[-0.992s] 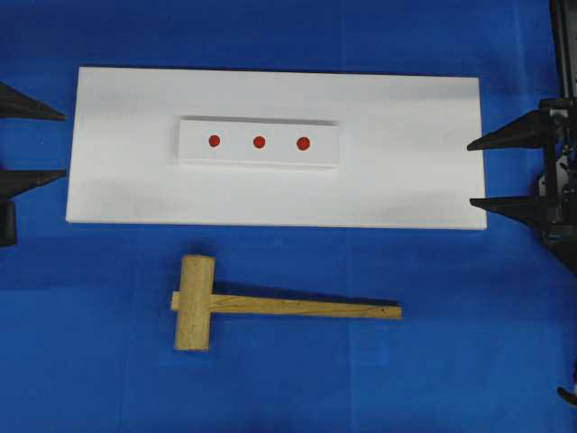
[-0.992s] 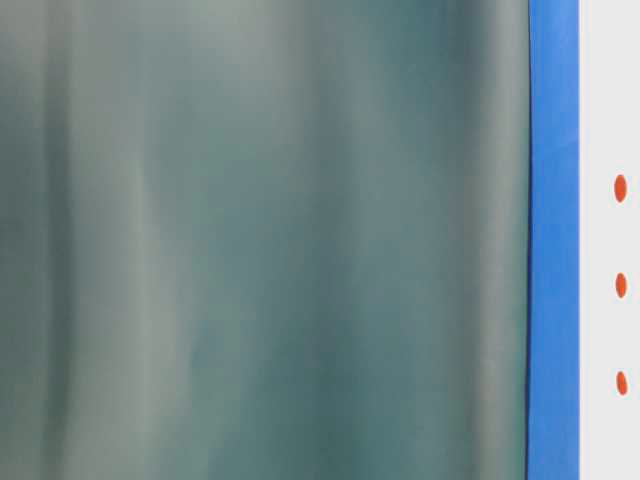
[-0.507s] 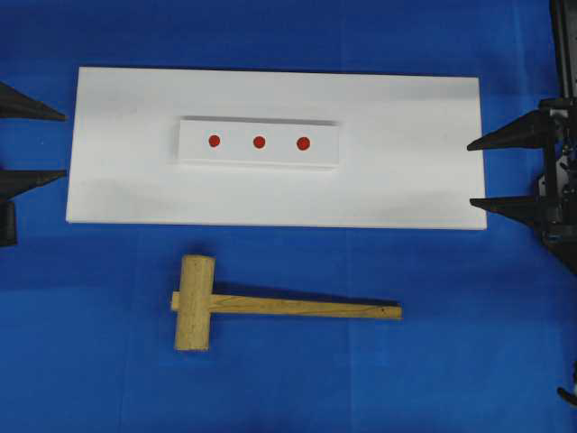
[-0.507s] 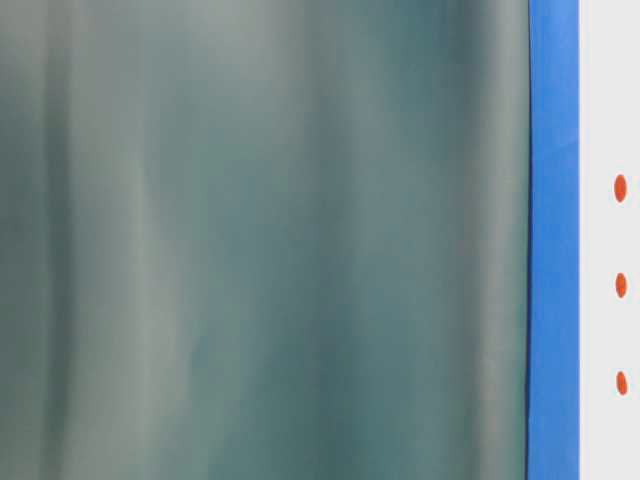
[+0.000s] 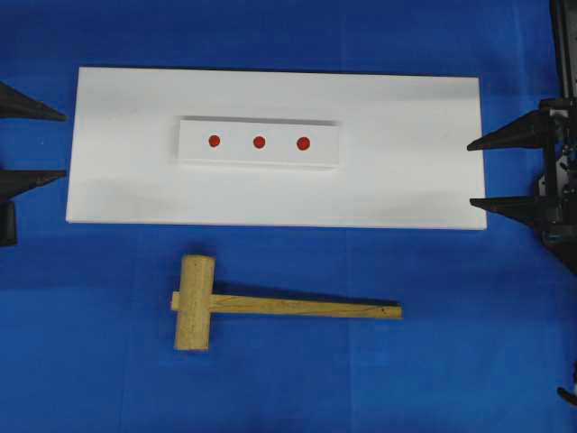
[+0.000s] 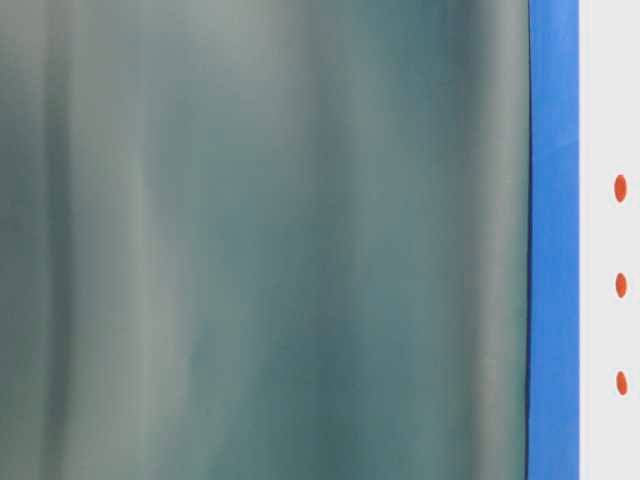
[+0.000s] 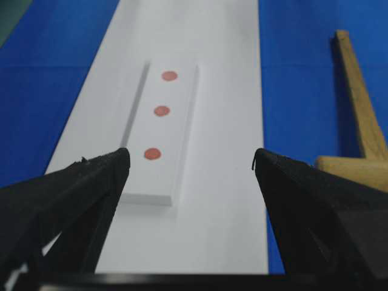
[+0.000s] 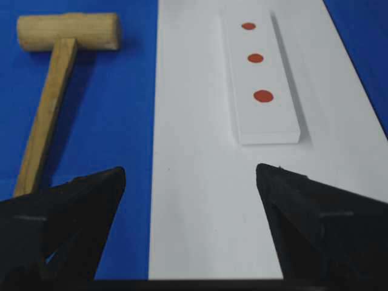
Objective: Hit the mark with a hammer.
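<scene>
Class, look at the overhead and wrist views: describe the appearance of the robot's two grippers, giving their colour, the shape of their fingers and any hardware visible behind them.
Both the left gripper and the right gripper are matte black. Each has two long fingers that taper to sharp, wedge-like points; up close, the fingers look rough-surfaced and triangular. Behind the right gripper sits dark mechanical framing with some grey parts. No cables or markings are clearly visible.

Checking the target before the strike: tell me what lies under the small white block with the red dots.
The small white block lies flat on the large white board, which rests on blue cloth. The board beneath the block is covered.
</scene>
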Controlling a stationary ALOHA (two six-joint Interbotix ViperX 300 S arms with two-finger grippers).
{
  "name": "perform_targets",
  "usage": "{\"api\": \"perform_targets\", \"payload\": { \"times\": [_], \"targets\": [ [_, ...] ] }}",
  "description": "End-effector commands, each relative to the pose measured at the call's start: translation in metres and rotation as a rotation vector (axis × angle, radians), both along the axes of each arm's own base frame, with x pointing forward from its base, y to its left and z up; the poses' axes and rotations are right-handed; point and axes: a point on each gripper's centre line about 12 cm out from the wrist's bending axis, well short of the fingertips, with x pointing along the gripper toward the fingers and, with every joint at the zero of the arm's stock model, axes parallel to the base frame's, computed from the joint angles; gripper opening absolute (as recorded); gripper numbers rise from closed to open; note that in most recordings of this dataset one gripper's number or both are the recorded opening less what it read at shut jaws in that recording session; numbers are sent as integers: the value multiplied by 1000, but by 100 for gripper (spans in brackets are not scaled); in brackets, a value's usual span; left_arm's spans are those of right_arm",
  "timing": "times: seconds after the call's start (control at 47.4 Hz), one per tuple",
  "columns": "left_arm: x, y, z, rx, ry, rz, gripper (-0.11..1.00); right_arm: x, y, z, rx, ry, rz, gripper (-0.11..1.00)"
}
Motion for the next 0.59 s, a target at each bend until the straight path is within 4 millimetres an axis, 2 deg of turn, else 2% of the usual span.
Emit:
{"api": "perform_targets", "payload": {
  "times": [0.0,0.57],
  "targets": [
    [2,0,4,0,-11,0,81,2,-1,5,-4,-11,-6,81],
    [2,-1,4,0,-12,-7,81,2,-1,5,-4,-11,-6,81]
  ]
}}
